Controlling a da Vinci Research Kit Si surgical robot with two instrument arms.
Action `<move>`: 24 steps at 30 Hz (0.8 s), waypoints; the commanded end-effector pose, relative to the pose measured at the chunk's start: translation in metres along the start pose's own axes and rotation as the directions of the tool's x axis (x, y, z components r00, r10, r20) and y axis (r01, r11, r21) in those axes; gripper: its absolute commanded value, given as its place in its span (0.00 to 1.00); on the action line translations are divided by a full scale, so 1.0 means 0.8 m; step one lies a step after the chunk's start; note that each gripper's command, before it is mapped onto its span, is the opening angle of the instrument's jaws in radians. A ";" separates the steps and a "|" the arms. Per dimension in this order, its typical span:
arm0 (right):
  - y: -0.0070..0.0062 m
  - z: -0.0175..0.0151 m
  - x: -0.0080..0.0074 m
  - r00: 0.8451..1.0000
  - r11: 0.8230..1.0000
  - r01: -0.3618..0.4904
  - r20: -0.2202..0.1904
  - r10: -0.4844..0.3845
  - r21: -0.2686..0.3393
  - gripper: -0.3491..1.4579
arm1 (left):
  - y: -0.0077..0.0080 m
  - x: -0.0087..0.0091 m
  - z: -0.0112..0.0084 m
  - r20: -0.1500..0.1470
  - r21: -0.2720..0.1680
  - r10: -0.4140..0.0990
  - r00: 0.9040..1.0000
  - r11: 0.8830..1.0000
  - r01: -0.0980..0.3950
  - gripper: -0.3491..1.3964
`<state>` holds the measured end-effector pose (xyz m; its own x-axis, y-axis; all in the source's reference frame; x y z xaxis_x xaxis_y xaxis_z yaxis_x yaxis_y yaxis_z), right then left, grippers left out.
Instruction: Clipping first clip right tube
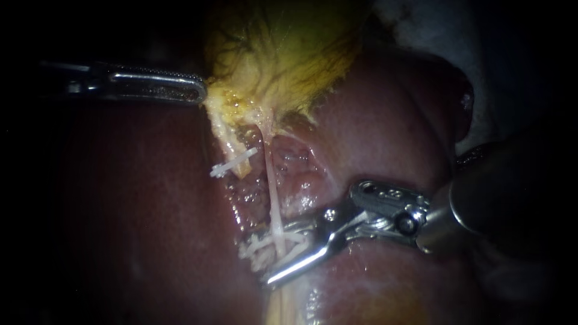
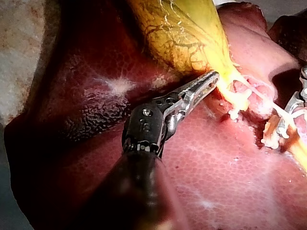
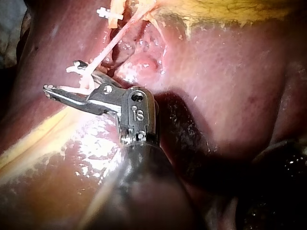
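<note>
A thin pale tube, the right tube (image 1: 272, 186), runs down from the yellow gallbladder (image 1: 283, 54) over the liver (image 1: 138, 216). My right instrument (image 1: 271, 256) comes in from the right. Its jaws stand open astride this tube low down, with white clip material (image 1: 256, 245) between them. In the right wrist view the same jaws (image 3: 64, 76) straddle the tube (image 3: 108, 48). A white clip (image 1: 232, 162) sits on the shorter left tube. My left instrument (image 1: 200, 91) is shut on the gallbladder's edge, as the left wrist view (image 2: 213, 79) also shows.
Raw, wet dissected liver bed (image 1: 295, 174) lies beside the right tube. Dark red liver (image 2: 216, 158) lies on both sides of the site. Pale cloth (image 1: 421, 24) shows behind the liver at the upper right.
</note>
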<state>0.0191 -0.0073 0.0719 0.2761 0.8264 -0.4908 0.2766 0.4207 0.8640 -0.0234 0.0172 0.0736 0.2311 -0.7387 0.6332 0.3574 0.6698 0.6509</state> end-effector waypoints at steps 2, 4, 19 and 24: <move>0.0001 0.0000 0.0000 1.000 1.000 0.000 -0.003 0.000 -0.005 0.45 | 0.0000 0.0001 0.0001 0.000 0.000 0.000 1.000 1.000 0.000 0.00; 0.0002 0.0000 0.0001 1.000 1.000 -0.001 -0.009 0.001 -0.013 0.43 | 0.0000 0.0001 0.0001 0.000 0.000 0.001 1.000 1.000 -0.001 0.00; 0.0002 -0.0005 0.0002 1.000 1.000 -0.025 -0.012 0.025 -0.014 0.00 | 0.0000 0.0001 0.0001 0.000 0.000 0.000 1.000 1.000 0.000 0.00; 0.0004 -0.0005 0.0003 1.000 1.000 -0.026 -0.013 0.025 -0.014 0.00 | -0.0001 0.0001 0.0001 0.000 -0.001 0.000 1.000 1.000 0.000 0.00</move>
<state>0.0189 -0.0067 0.0720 0.2709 0.8419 -0.4667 0.2556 0.4045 0.8781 -0.0235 0.0171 0.0737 0.2312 -0.7383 0.6336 0.3577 0.6701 0.6504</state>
